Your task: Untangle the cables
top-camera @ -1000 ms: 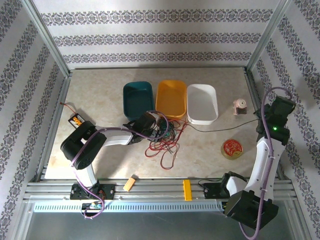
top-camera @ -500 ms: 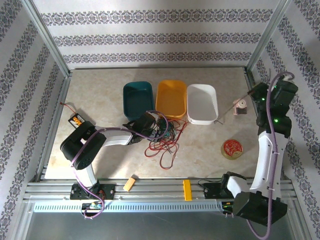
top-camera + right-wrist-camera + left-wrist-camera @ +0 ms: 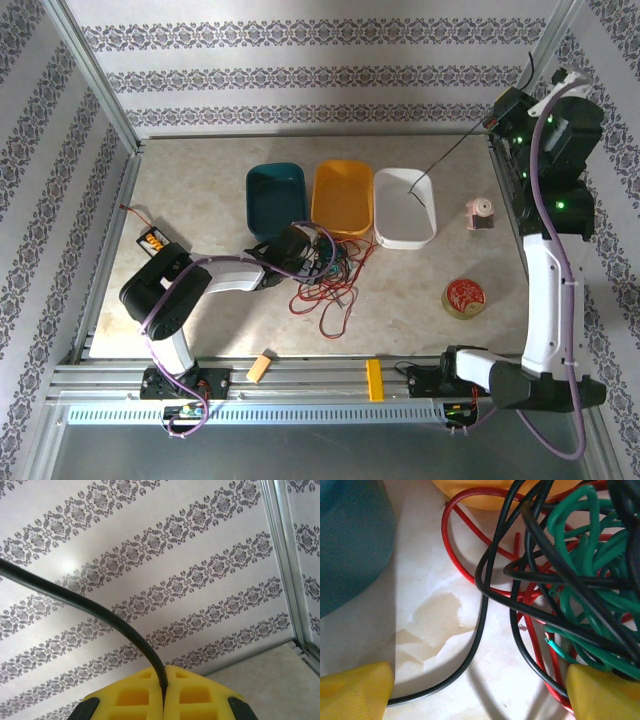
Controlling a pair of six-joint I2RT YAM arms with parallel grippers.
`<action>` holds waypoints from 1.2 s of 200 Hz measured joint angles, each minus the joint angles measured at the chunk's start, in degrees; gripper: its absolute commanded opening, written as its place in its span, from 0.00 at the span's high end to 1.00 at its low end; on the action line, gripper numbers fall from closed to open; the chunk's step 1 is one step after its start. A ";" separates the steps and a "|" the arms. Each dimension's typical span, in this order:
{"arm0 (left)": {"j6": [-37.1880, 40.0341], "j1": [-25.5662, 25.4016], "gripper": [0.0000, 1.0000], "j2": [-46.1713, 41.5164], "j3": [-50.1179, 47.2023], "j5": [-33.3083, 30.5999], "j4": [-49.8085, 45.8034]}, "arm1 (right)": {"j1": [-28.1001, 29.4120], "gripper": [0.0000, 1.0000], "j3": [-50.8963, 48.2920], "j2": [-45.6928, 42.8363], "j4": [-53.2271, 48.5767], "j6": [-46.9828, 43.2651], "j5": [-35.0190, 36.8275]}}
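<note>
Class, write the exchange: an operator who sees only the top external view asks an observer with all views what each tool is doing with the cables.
Operator: Is the right tool truly gripping that black cable?
Observer: Yes. The right wrist view shows it shut on the cable, pinched between its yellow pads.
Operator: And the left tool at the tangle?
Observer: It is open and holds nothing. Its yellow fingertips stand either side of the tangle's edge.
Operator: How knotted is it there?
Observer: Green loops weave through black strands and red strands.
</note>
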 measured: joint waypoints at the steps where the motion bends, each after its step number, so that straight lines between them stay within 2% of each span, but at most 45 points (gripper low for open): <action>1: -0.02 0.00 0.09 -0.04 -0.04 -0.02 0.00 | 0.04 1.00 0.04 0.09 0.00 -0.02 0.04; 34: -0.46 -0.02 0.07 -0.66 -0.83 -1.14 0.13 | 2.29 1.00 -2.32 4.52 1.38 -1.11 2.84; 75: -1.29 -0.31 0.05 -0.57 -0.35 -2.80 -0.70 | 7.72 1.00 -15.98 8.50 3.67 -1.51 5.77; 116: -1.49 -0.70 0.05 -0.24 0.87 -3.74 -2.34 | 11.89 1.00 -27.41 16.15 3.37 -0.59 6.75; 163: -1.49 -1.55 0.05 -0.20 1.86 -4.94 -3.91 | 12.09 1.00 -28.41 21.90 2.95 -0.39 8.48; 202: -1.49 -1.95 0.05 -0.13 2.34 -5.79 -4.42 | 12.09 1.00 -24.26 28.74 2.95 -0.66 9.84; 218: -1.49 -1.95 0.05 0.17 2.89 -5.81 -5.01 | 12.09 0.69 -22.08 31.65 2.82 -0.70 9.73; 232: -1.49 -1.97 0.05 0.42 3.17 -5.95 -5.38 | 12.09 0.53 -20.37 33.53 2.47 -0.57 9.35; 240: -1.49 -2.08 0.05 0.46 3.23 -6.23 -5.46 | 12.09 0.48 -19.89 34.05 2.34 -0.57 9.16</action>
